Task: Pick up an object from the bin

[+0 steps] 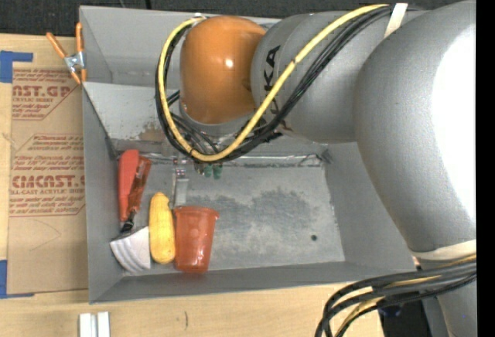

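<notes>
A grey metal bin (pixel 271 219) is seen from above, with sloping walls that funnel down to a flat, scuffed floor. A thick grey robot arm (pixel 387 96) reaches in from the right and covers much of the bin; yellow and black cables (pixel 166 88) loop round its wrist, which is capped by a glossy orange cover (pixel 216 69). Below that cover the gripper (pixel 183 182) hangs low over the left part of the floor. The wrist hides most of it, so it is not possible to tell whether it is open or closed, and nothing can be seen held in it. All the loose things lie together in the front left corner, probably because the slanted walls let them slide there. Nearest the gripper are a yellow banana-shaped toy (pixel 161 227), lying lengthwise just below it, and a red translucent cup (pixel 193 239) on its side, touching the toy's right flank. To the left, against the wall, lies a long red-orange tool-like thing (pixel 128 185), and the white bristles of a paintbrush sit at the corner. Either the yellow toy or the cup seems the likeliest pick. Black letters on the arm (pixel 272 65) read in part "KA", likely the maker's name.
</notes>
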